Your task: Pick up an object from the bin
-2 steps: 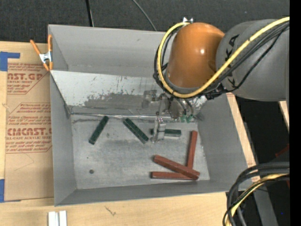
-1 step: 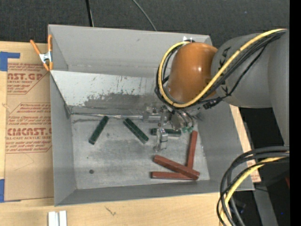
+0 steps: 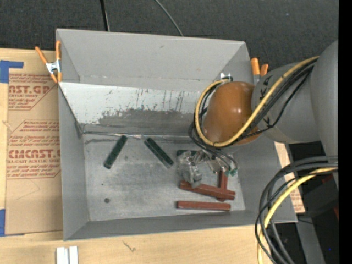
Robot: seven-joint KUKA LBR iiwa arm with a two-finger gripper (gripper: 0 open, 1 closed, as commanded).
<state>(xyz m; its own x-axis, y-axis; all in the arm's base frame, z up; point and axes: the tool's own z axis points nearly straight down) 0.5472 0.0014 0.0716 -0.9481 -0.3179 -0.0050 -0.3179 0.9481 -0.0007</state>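
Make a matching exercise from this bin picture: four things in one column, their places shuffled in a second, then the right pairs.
1 left green stick
2 right green stick
3 lowest brown stick
4 gripper

A just above the other brown sticks in the picture
B nearest the front wall of the bin
C furthest left in the bin
D between the other green stick and the gripper

Pairs: 1-C, 2-D, 3-B, 4-A

The grey metal bin (image 3: 71, 164) has a flat, scratched floor. Two dark green sticks lie on it, well apart from the other things: the left green stick (image 3: 115, 151) and the right green stick (image 3: 158, 151), tilted in opposite ways. Near the right wall lie red-brown sticks: a long front stick (image 3: 203, 205), a second stick (image 3: 207, 190) just behind it, and a short stick (image 3: 223, 179).
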